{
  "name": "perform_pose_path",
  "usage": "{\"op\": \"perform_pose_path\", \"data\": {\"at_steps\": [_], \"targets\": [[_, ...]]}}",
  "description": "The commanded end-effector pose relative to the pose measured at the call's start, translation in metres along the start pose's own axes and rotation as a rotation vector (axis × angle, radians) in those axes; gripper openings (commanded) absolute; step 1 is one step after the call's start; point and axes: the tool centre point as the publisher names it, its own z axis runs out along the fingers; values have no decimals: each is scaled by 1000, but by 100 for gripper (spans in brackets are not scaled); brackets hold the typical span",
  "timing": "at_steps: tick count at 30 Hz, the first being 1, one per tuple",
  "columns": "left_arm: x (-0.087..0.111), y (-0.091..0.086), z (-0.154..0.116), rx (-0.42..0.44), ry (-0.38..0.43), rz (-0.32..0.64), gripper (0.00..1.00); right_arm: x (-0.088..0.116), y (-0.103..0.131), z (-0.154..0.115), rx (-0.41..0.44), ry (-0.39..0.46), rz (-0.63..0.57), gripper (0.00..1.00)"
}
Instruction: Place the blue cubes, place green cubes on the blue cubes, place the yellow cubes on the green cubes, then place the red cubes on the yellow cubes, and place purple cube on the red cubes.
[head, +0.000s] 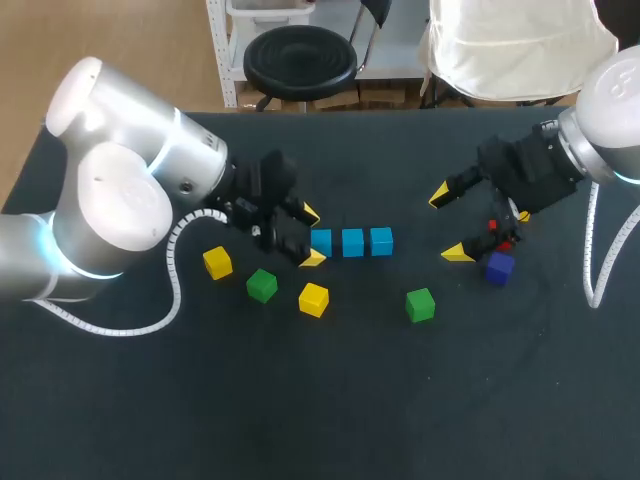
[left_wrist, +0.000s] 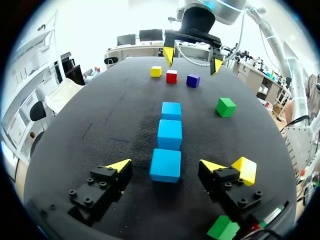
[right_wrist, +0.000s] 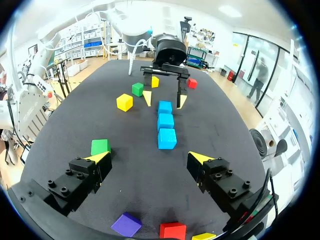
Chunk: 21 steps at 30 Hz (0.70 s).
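Spread, my left hand (left_wrist: 166, 165) flanked the nearest of three smooth blue cubes (left_wrist: 170, 134); their row pointed at my equally spread right hand (head: 448, 225).

The desk (head: 200, 400) is covered with a black, matt sheet, faintly grained like cloth or felt, and pale dusty scuffs are seen on it in the left wrist view. The blue cubes (left_wrist: 165, 165) are smooth and evenly coloured with a dull satin face; whether plastic or painted wood cannot be told. The same finish is seen on the green cube (head: 420, 304) and the yellow cube (head: 313, 299). The arm casings (head: 110, 200) are finished in smooth, glossy silver-white. The left hand (left_wrist: 165, 167) and right hand (right_wrist: 150, 157) are built of matt black parts with recessed screw heads, and their fingertips (left_wrist: 119, 164) are capped in smooth yellow plastic. A ribbed white hose (head: 170, 255) is seen beside the casings.
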Motion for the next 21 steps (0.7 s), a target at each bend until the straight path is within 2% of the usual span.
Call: {"op": "perform_pose_path", "data": {"at_steps": [1,11,21], "targets": [[1,-4,-5,-9,-15,-4,100,0,0,0,0,-2,-1,100],[-8,-9,-25,8,-86,-35,100,0,0,0,0,-2,-1,100],[-25,-10,-55,43,-134,-4,100,0,0,0,0,-2,-1,100]]}}
